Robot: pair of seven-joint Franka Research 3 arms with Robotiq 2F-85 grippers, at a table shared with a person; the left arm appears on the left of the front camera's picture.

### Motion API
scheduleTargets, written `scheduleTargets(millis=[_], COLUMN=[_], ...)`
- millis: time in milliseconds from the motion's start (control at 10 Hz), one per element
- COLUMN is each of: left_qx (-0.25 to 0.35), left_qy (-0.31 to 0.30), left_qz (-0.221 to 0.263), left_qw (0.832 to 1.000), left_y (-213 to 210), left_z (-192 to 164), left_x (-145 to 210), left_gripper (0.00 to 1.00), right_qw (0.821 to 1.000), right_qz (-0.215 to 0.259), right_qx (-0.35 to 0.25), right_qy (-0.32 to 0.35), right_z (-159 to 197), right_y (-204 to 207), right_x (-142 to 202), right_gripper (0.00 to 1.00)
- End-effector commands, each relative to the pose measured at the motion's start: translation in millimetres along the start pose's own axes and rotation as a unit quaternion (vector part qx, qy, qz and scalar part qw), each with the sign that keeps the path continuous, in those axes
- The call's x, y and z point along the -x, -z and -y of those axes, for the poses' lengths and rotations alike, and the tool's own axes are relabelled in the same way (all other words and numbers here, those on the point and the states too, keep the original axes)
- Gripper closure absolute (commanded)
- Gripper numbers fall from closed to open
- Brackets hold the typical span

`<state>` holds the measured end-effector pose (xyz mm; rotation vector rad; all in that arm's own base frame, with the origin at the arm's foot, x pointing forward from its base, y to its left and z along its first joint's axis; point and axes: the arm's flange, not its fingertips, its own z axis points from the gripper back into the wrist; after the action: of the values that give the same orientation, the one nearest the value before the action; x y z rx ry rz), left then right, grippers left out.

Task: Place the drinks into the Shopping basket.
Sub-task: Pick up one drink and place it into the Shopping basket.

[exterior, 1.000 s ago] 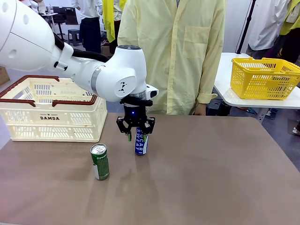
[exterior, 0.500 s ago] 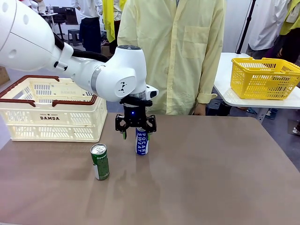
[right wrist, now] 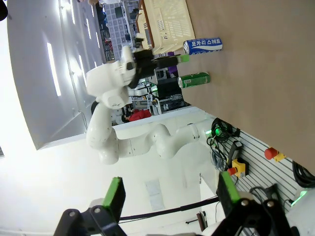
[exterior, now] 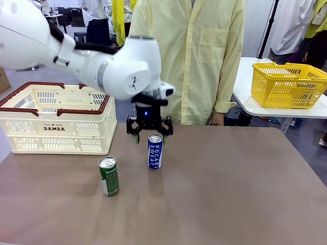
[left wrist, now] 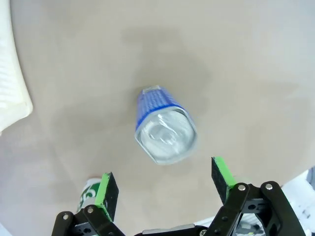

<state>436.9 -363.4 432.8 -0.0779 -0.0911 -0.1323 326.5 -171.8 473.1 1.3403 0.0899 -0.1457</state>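
Midway across the table (exterior: 230,194) you see the blue can (exterior: 155,151) standing upright, with the green can (exterior: 109,176) upright to its left on the robot's side, apart from it. Both are outside the basket (exterior: 56,127) at the far left. Your left gripper (exterior: 150,136) hovers just above the blue can, jaws wide, holding nothing. Your right gripper (right wrist: 170,196) is wide and empty too, far from the cans.

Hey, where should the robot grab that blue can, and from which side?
Probably best to grip the blue can across its round sides near the top, coming straight down. It stands upright with bare table around it, and the open left gripper hangs just above.
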Motion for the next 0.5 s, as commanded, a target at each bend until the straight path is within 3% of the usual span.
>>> scheduleTargets(millis=[0,200,300,400], left_qx=[0.014,0.038,0.020,0.028], left_qy=[0.001,-0.022,-0.052,-0.008], left_qz=[0.005,-0.007,-0.021,0.007], left_qw=[1.000,0.999,0.998,1.000], left_y=[-56.6,-75.9,-76.6,-82.7], left_z=[6.2,9.0,6.5,14.9], left_x=[7.5,13.3,17.1,14.0], left_gripper=[0.00,0.00,0.00,0.00], right_qw=[1.000,1.000,1.000,1.000], right_qz=[-0.004,-0.004,-0.004,-0.004], right_qx=[0.003,0.003,0.003,0.003], right_qy=[-0.001,-0.001,-0.001,-0.001], right_z=[-2.5,-2.5,-2.5,-2.5], right_y=[-1.6,-1.6,-1.6,-1.6], right_x=[2.8,2.8,2.8,2.8], right_gripper=[0.00,0.00,0.00,0.00])
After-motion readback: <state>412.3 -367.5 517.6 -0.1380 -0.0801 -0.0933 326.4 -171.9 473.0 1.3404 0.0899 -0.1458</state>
